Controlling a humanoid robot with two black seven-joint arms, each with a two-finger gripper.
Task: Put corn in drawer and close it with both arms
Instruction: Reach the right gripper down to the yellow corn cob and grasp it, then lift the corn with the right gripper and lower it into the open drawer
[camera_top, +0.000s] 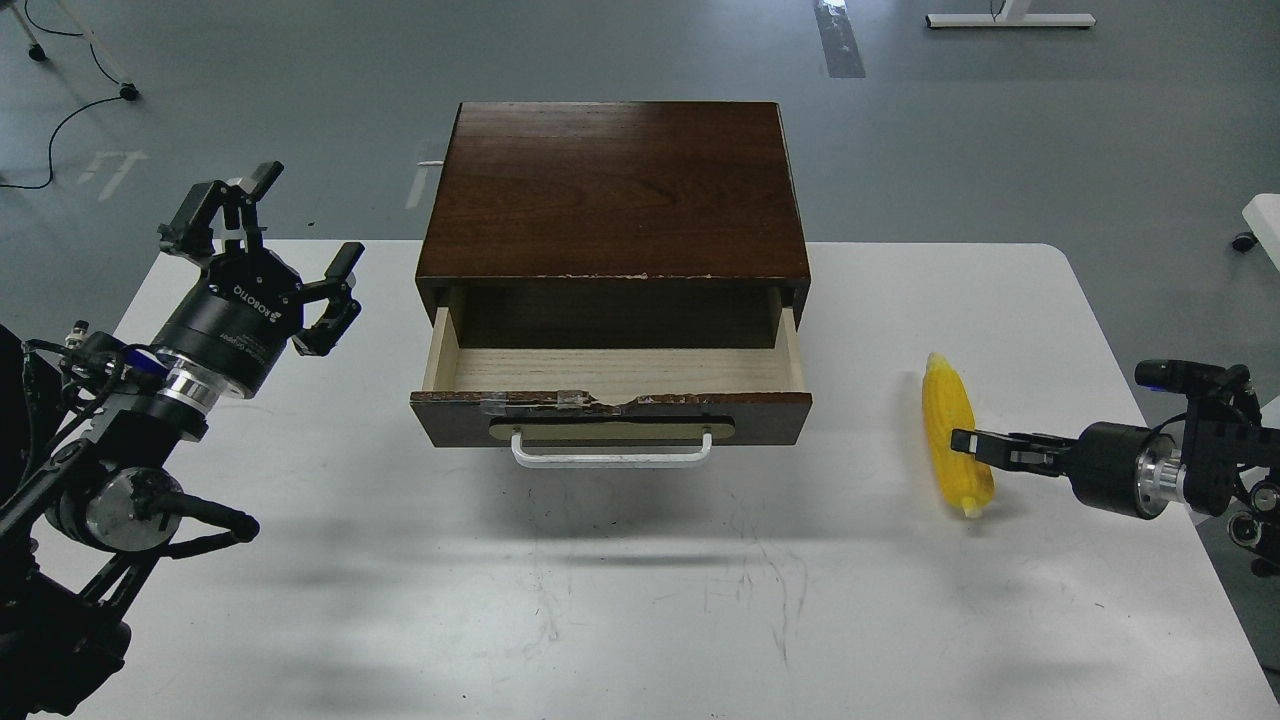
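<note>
A white table (640, 600) carried a dark wooden cabinet (615, 185) at its far middle, its drawer (610, 385) pulled open toward the near side and bare inside. The left gripper (275, 245) hung with fingers spread wide, left of the cabinet and holding nothing. The right gripper (968, 440) reached across the corn (950, 420), which lay right of the drawer; edge-on, I could not tell whether its fingers had closed. The cob looked light, stiff, rounded and likely to roll; mid-length seemed the soundest hold.
</note>
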